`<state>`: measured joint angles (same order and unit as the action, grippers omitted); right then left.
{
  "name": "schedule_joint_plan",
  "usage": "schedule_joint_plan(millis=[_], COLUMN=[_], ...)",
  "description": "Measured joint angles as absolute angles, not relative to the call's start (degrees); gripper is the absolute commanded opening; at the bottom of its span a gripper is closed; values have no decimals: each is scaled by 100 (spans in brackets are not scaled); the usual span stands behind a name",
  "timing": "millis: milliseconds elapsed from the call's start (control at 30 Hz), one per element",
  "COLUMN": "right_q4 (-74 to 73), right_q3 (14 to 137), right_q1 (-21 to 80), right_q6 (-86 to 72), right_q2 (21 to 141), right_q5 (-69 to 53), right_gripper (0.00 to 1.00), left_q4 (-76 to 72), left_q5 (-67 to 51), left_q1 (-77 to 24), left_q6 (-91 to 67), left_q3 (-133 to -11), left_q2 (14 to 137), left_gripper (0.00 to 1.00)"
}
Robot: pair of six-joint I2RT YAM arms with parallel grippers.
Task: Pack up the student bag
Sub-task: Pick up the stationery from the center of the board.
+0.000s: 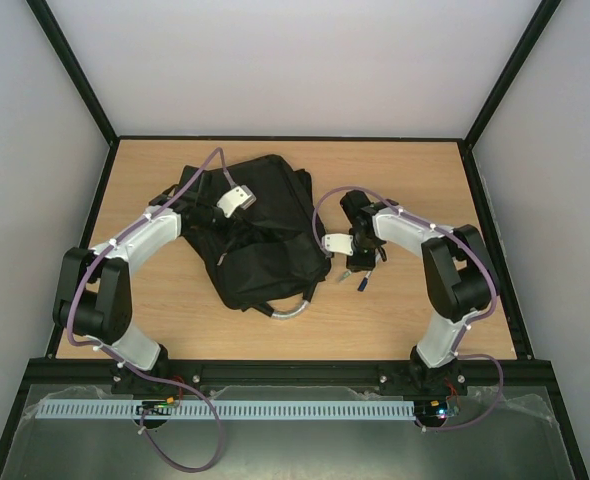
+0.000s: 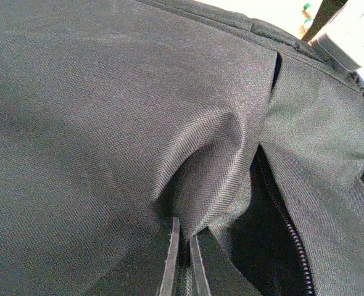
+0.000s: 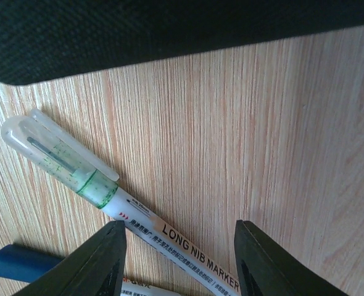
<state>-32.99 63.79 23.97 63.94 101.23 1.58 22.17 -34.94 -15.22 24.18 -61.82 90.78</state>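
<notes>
Step in hand (my read): loading pens into the bag. L arm holds a pocket open, R arm is about to pick.

L arm: base near-left, elbow bowed out twd left edge, forearm reaching in and away over the student bag (image 1: 265, 235). Left fingers (image 2: 173, 253) together, pinched on a fold of bag fabric just beside the open zip (image 2: 287, 228). Fold is pulled up and a dark gap shows by the zip teeth. Looks like a hold-open grip.

Bag: lies flat on worktop (image 1: 425, 180), centre-left, grey handle (image 1: 290, 308) at the near end, twd arm bases.

R arm: elbow out at right, forearm folded back inward, wrist pointing down at the worktop just off the bag's right edge. Right fingers (image 3: 102, 262) apart, straddling a white marker (image 3: 139, 216) w/ clear cap & green tip. No contact w/ it as far as the wrist view shows. Blue pen (image 3: 21, 262) just beside, partly behind one finger. Its white barrel at bottom edge, mostly cut off.

Next (judgement): R lowers, closes across the marker barrel, lifts, carries it left to the gap L holds. Needs a square grip, since the barrel is round and lies diagonal btw the fingers, so it may roll or skew. L must not slacken or the pocket mouth closes. Pocket inside too dark to tell if anything is packed.
</notes>
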Motion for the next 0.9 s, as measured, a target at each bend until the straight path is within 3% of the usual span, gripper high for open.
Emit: schedule_joint_plan(millis=[700,900], right_q4=[-3162,-3194], right_q3=[6390,6388], right_q1=[2423,2423], right_q6=[6420,6608], right_q2=[10350,10259], right_q5=[283,349], right_gripper=[15,10], left_q4=[2193,2178], left_q5=[-3496,-3498], left_q1=[-1527,-1527], left_q6=[2416,2394], left_q3=[-6141,-6139], left_q2=[9074,9074], left_gripper=[2,2])
